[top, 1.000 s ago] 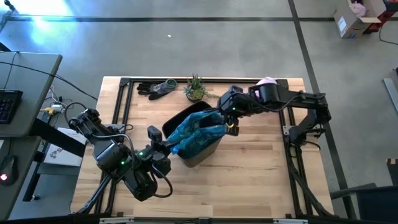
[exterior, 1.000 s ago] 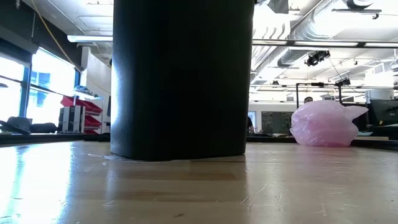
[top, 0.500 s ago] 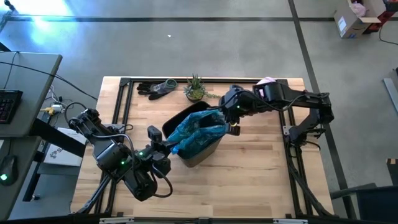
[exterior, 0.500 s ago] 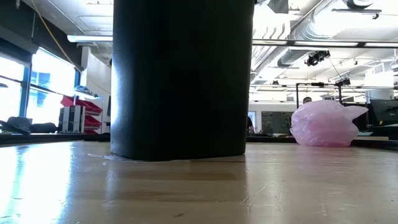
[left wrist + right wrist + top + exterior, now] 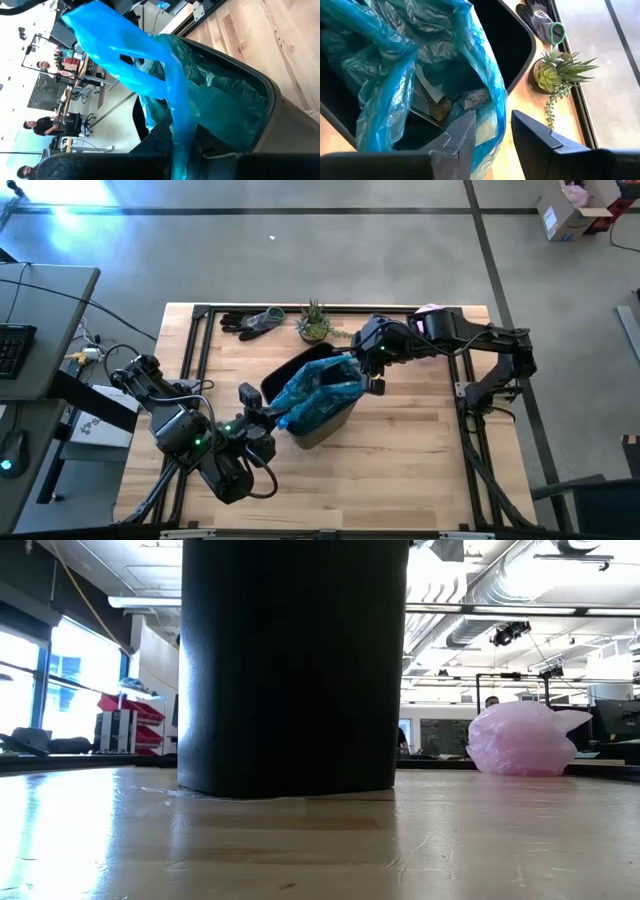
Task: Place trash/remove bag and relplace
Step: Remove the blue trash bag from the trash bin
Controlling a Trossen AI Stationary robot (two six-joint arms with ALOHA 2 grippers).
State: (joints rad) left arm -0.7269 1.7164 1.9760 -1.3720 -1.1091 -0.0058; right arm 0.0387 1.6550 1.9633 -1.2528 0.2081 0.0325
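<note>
Grey concrete floor (image 5: 330, 250) surrounds the wooden table (image 5: 400, 460); a desk (image 5: 40, 330) stands beside it.

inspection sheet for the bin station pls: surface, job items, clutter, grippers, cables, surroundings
Surface: wooden table with a black frame.
Job's things: teal bag bunched in the black bin; trash lies inside the bag.
Clutter: small green plant, dark gloves, pale pink bag at the far edge.
Grippers: left gripper shut on the bag's blue drawstring tie; right gripper at the bin's rim, a fold of bag between its fingers, grip not confirmed.
Cables: bundle off the table's left side.
Surroundings: desk with keyboard, cardboard box, people in the background.
</note>
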